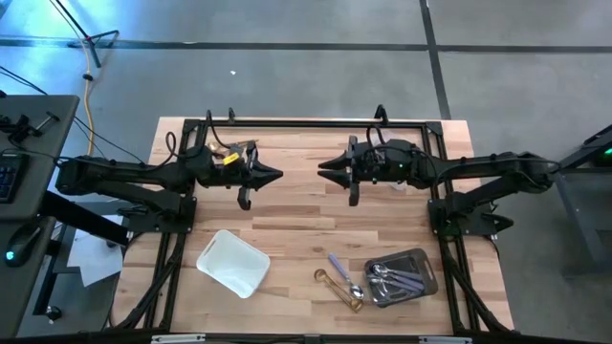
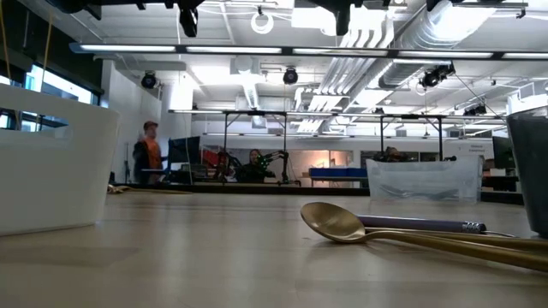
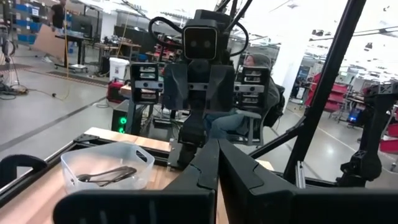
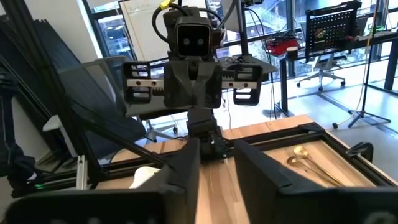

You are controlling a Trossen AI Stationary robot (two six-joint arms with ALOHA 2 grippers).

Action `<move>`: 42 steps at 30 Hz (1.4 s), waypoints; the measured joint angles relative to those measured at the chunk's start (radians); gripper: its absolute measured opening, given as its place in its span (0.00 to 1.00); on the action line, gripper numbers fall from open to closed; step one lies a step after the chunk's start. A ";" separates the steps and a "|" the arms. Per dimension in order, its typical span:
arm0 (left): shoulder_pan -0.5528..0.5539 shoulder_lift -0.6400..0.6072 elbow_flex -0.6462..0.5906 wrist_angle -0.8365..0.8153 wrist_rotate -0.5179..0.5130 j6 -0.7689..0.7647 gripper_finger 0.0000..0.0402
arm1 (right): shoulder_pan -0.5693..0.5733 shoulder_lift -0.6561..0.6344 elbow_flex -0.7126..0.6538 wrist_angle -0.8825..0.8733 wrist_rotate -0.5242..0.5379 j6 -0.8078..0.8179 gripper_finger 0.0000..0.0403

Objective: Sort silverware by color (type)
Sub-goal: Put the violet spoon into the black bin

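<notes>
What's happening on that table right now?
Left gripper shut, right gripper fingers apart; both hover mid-table, empty. Spoons beside grey tray. White tray empty.

The light butcher-block wooden bench [image 1: 306, 205] carries a white rectangular plastic tray [image 1: 232, 262] and a grey plastic tray [image 1: 402, 277] with silver utensils; between them – on the bare wood – lie two gold spoons [image 1: 339, 288] and a purple-handled utensil [image 1: 342, 272].

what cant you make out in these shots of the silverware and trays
- How many pieces lie in the grey tray: high view, too small and overlapping.
- Inside of the white tray: low view shows only its wall; the high view is washed out.
- Far ends of the gold spoon and purple-handled utensil: cut off by the low view's right edge.
</notes>
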 joint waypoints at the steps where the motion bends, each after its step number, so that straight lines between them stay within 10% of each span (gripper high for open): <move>1: 0.000 0.000 0.000 0.000 0.000 0.000 0.00 | 0.000 0.000 0.000 0.000 -0.001 0.000 0.16; 6: 0.000 0.000 0.000 -0.001 0.000 0.000 0.00 | -0.005 0.000 0.000 -0.001 -0.023 0.000 0.01; 42: 0.000 0.000 0.000 -0.002 -0.001 0.000 0.00 | -0.005 0.000 0.000 -0.006 -0.066 -0.027 0.00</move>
